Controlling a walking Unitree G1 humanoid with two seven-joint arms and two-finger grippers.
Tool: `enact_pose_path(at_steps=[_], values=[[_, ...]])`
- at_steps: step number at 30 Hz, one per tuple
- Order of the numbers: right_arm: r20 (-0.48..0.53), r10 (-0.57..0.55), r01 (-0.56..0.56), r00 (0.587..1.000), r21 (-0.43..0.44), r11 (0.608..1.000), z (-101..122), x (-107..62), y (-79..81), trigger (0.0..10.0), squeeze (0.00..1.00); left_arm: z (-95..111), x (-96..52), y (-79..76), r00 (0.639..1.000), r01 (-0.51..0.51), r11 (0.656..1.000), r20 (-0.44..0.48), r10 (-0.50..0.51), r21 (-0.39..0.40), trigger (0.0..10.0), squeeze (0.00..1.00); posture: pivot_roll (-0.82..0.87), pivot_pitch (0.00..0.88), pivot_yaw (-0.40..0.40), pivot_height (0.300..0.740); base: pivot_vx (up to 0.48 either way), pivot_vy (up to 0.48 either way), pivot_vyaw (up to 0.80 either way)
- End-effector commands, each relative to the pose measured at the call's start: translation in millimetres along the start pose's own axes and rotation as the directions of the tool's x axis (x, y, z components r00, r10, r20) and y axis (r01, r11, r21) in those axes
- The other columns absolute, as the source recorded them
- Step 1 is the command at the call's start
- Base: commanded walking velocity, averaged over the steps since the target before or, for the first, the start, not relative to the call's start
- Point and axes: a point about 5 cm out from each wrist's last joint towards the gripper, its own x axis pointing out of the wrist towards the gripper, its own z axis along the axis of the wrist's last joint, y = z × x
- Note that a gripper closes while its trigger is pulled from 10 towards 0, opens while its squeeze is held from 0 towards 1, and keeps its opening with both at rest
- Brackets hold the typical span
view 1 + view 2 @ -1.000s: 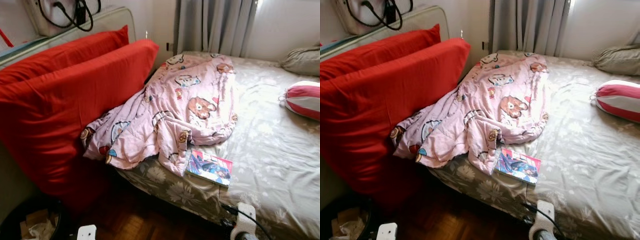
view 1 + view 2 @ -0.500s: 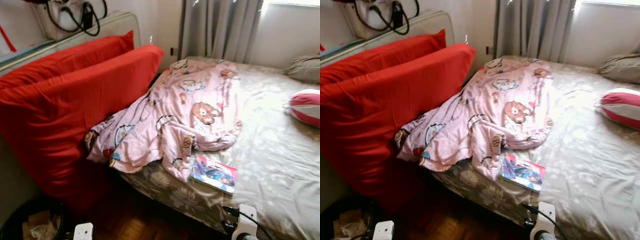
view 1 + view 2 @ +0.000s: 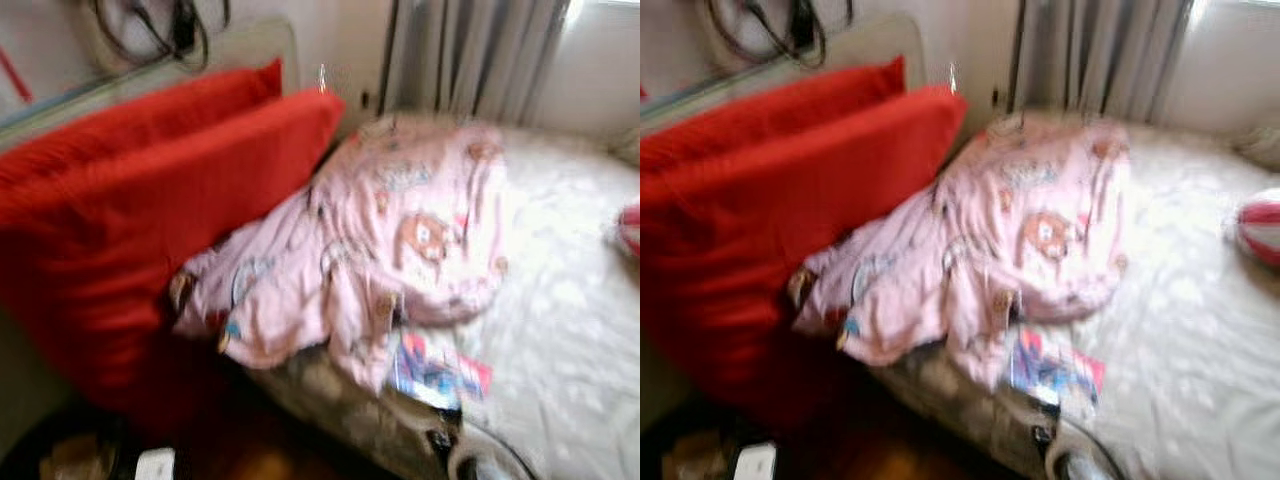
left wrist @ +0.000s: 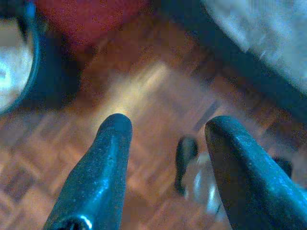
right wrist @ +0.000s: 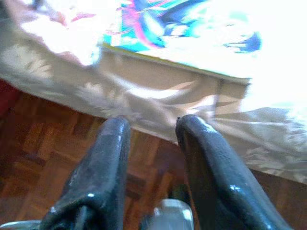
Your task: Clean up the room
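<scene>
Black, glossy fingers [image 5: 108,167] of the right claw [image 5: 148,122] stand parted with nothing between them, hanging over wood parquet floor [image 5: 57,158] just short of the bed's edge. Beyond the tips, the floral bedspread [image 5: 158,91] drapes down the bed's side, and a brightly coloured comic book [image 5: 187,28] lies flat on top near the edge; its far part is washed out by glare.

The left claw [image 4: 165,127] is likewise released, fingers wide apart and empty, above the parquet floor [image 4: 144,96]. A dark round bin [image 4: 19,62] is cut off at the frame edge, contents unreadable. A dark object with a pale part shows between the fingers on the floor, too blurred to identify.

Head views are motion-blurred. The comic book [image 3: 438,370] lies on the bed [image 3: 570,330] near its front edge, partly under the hem of a crumpled pink cartoon-print blanket [image 3: 390,250]. That blanket spills off the bed's left side against two large red cushions [image 3: 150,200] leaning on the wall. Grey curtains [image 3: 480,55] hang behind. A red-and-white striped pillow [image 3: 1260,225] is cut off at the right.
</scene>
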Motion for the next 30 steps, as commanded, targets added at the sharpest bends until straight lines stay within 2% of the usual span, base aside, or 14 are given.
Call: enact_pose_path(at_steps=[1,5,7,9,12,15,16,17,19,22,24,25,27,30], values=[[0.011,-0.026,0.025,1.000,0.026,0.999,-2,-2.1,-8.5,10.0,0.00,5,1.6,-6.5,0.999,0.015,0.999,0.034,-0.014,-0.043,10.0,0.00,0.01,0.000,0.039,0.740,0.000,0.000,0.00],[0.041,-0.026,0.024,0.999,0.045,0.999,0,-2.4,-8.6,10.0,0.00,18,3.5,-7.2,0.995,0.021,0.995,0.098,-0.011,-0.097,10.0,0.00,0.02,0.000,0.035,0.740,0.000,0.000,0.00],[0.069,-0.025,0.020,0.997,0.073,0.997,1,-2.8,-8.2,10.0,0.00,27,4.8,-11.4,0.990,0.042,0.998,0.136,-0.034,-0.056,10.0,0.00,0.02,0.000,0.033,0.740,0.000,0.000,0.00],[0.078,-0.028,0.022,0.997,0.070,0.997,1,-3.1,-8.5,10.0,0.00,31,5.3,-14.8,0.986,0.051,0.997,0.164,-0.040,-0.063,10.0,0.00,0.03,0.000,0.032,0.740,0.000,0.000,0.00],[0.108,-0.034,0.023,0.994,0.096,0.995,2,-3.9,-9.4,10.0,0.00,49,5.4,-17.4,0.964,0.070,0.996,0.262,-0.055,-0.050,10.0,0.00,0.04,0.000,0.030,0.740,0.000,0.000,0.00],[0.285,-0.006,-0.017,0.958,0.077,0.997,43,0.4,5.1,10.0,0.00,77,2.2,-16.2,0.909,0.082,0.995,0.413,-0.055,-0.048,10.0,0.00,0.04,0.000,0.030,0.740,0.000,0.000,0.00],[0.329,-0.006,-0.020,0.944,0.074,0.997,52,0.0,6.7,10.0,0.00,87,-0.2,-17.3,0.881,0.089,0.995,0.469,-0.063,-0.034,10.0,0.00,0.04,0.000,0.030,0.740,0.000,0.000,0.00],[0.368,0.002,-0.025,0.930,0.059,0.998,59,-1.2,6.2,10.0,0.00,100,-4.9,-20.4,0.834,0.106,0.994,0.546,-0.081,-0.015,10.0,0.00,0.04,0.000,0.031,0.740,0.000,0.000,0.00],[0.399,0.027,-0.040,0.917,0.025,0.999,65,-2.2,7.6,10.0,0.00,106,-8.3,-25.2,0.803,0.130,0.992,0.587,-0.109,0.007,10.0,0.00,0.04,0.000,0.031,0.740,0.000,0.000,0.00],[0.482,0.128,-0.106,0.867,-0.071,0.992,85,-5.5,16.8,10.0,0.00,118,-17.8,-35.7,0.730,0.167,0.981,0.655,-0.193,0.104,10.0,0.00,0.03,0.000,0.038,0.740,0.000,0.000,0.00],[0.519,0.168,-0.122,0.838,-0.123,0.985,94,-7.9,20.7,10.0,0.00,125,-23.5,-35.8,0.694,0.167,0.981,0.695,-0.187,0.096,10.0,0.00,0.04,0.000,0.036,0.740,0.000,0.000,0.00],[0.522,0.171,-0.124,0.835,-0.125,0.984,95,-8.1,21.0,10.0,0.00,126,-24.0,-35.9,0.691,0.167,0.981,0.698,-0.187,0.098,10.0,0.00,0.04,0.000,0.036,0.740,0.000,0.000,0.00],[0.559,0.167,-0.117,0.812,-0.125,0.985,102,-11.0,19.8,10.0,0.00,129,-33.9,-38.9,0.644,0.138,0.985,0.746,-0.170,0.105,10.0,0.00,0.04,0.000,0.026,0.740,0.000,0.000,0.00],[0.580,0.144,-0.095,0.802,-0.115,0.989,102,-13.1,16.6,10.0,0.00,128,-38.4,-37.9,0.630,0.133,0.989,0.765,-0.134,0.063,10.0,0.00,0.05,0.000,0.022,0.740,0.000,0.000,0.00]])
